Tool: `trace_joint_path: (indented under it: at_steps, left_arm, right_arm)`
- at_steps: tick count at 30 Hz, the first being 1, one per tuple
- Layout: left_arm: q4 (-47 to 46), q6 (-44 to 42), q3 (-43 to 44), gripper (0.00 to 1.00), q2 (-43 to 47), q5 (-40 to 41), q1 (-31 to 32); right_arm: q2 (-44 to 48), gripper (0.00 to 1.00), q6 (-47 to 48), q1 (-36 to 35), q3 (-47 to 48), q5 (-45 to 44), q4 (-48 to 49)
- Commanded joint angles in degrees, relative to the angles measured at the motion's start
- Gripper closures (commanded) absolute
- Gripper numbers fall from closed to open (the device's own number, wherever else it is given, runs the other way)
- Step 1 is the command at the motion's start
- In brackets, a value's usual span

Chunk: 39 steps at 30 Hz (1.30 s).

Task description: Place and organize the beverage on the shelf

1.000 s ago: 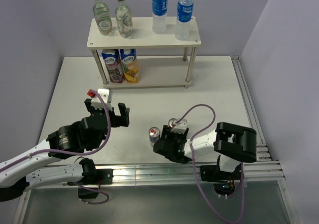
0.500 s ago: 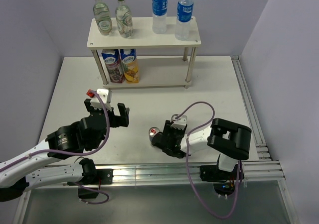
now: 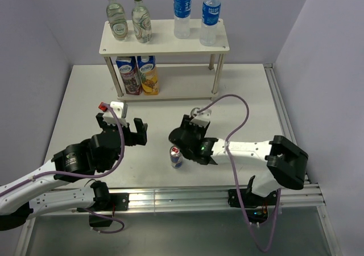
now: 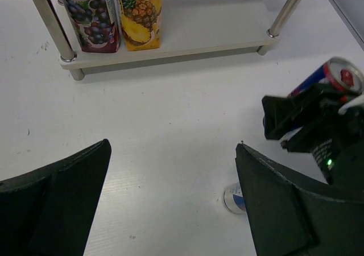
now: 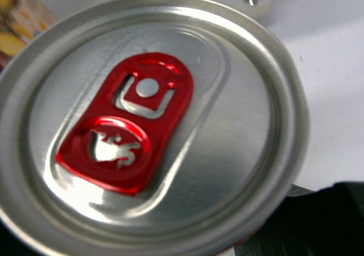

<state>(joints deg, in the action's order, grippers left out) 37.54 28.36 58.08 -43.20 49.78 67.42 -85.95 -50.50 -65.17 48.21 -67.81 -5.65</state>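
White tabletop before a cream-white two-tier shelf: right hand pinches a silver, red-tabbed can, apparently bound for it, left hand spread wide.

Right wrist view: the held can fills the frame, lid soft with blur, rim cut off at left and bottom. You get sight of a black finger gripping it at lower right, and a yellow patch at upper left is too blurred to name. From above, you cannot pick that can out under the right claw. Left wrist view: the second can sits half hidden behind a finger of the left claw, and the grape carton and pineapple carton lose their tops to the frame.
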Motion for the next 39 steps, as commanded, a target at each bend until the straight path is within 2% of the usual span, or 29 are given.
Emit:
trace_joint_path:
  at_steps: [1, 7, 14, 23, 31, 39]
  left_arm:
    - [-0.63, 0.73, 0.28, 0.02, 0.84, 0.67, -0.01]
    - [-0.8, 0.82, 0.01, 0.02, 1.63, 1.28, -0.01]
    - [-0.45, 0.99, 0.1, 0.02, 0.66, 1.98, -0.01]
    - [-0.54, 0.73, -0.16, 0.02, 0.22, 1.99, -0.01]
    - [-0.54, 0.64, -0.16, 0.02, -0.13, 1.9, -0.01]
    - [-0.71, 0.64, -0.08, 0.02, 0.05, 1.9, -0.01]
  right_arm:
    - [3.42, 1.0, 17.96, 6.16, 1.8, 3.72, 17.33]
    - [-3.5, 1.0, 26.49, 17.68, 10.39, 15.58, 22.08]
    - [-13.97, 1.0, 30.11, 26.83, 24.11, 22.46, 21.82]
    - [-24.96, 1.0, 30.9, 32.55, 36.16, 26.41, 19.63]
    - [-30.58, 1.0, 27.83, 35.81, 40.73, 29.31, 16.21]
    - [-37.7, 1.0, 29.84, 37.13, 47.95, 26.94, 11.8]
